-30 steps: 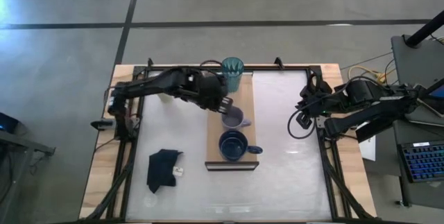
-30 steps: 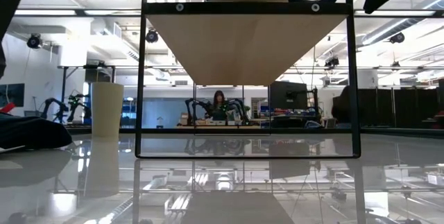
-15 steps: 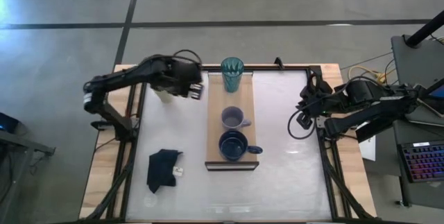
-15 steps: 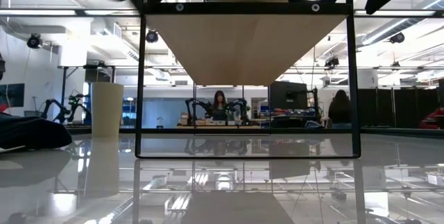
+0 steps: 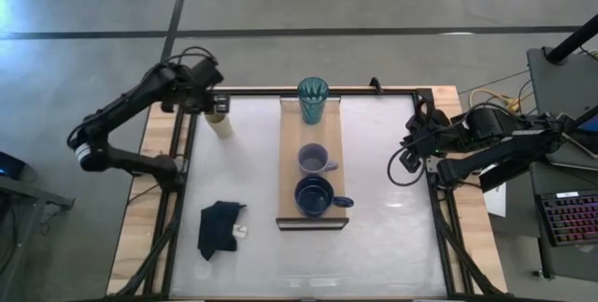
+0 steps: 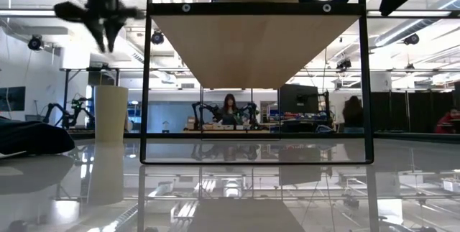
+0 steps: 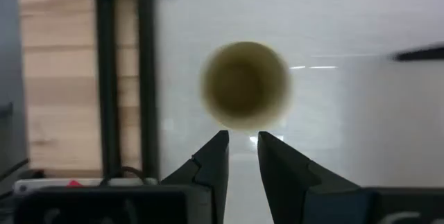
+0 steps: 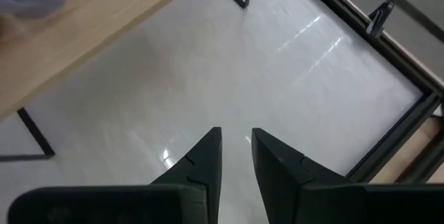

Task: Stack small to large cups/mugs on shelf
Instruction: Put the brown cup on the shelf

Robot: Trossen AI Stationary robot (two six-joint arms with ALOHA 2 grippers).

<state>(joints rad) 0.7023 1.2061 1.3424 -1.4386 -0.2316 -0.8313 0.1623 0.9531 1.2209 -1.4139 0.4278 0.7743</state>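
The cream handleless cup (image 5: 221, 122) (image 7: 245, 85) (image 6: 111, 113) stands upright on its base on the white tabletop near the far-left corner. My left gripper (image 5: 214, 106) (image 7: 243, 141) (image 6: 106, 27) hangs above it, pointing down, with only a narrow gap between the fingers, and touches nothing. On the shelf (image 5: 291, 166) stand the teal tumbler (image 5: 313, 99) at the far end, the lavender mug (image 5: 316, 159) in the middle and the dark blue mug (image 5: 316, 195) at the near end. My right gripper (image 5: 411, 152) (image 8: 236, 141) waits at the table's right edge, fingers close together.
A black cloth (image 5: 220, 227) (image 6: 29, 135) lies on the tabletop near the left edge, toward the near side. The black frame (image 5: 182, 152) runs around the tabletop. The shelf stands on thin black legs (image 6: 146, 81), with open table on both sides of it.
My left gripper has drawn away from the lavender mug on the shelf, swung toward the table's far-left corner and come lower, and now hangs over the cream cup. The lavender mug has stayed in place on the shelf.
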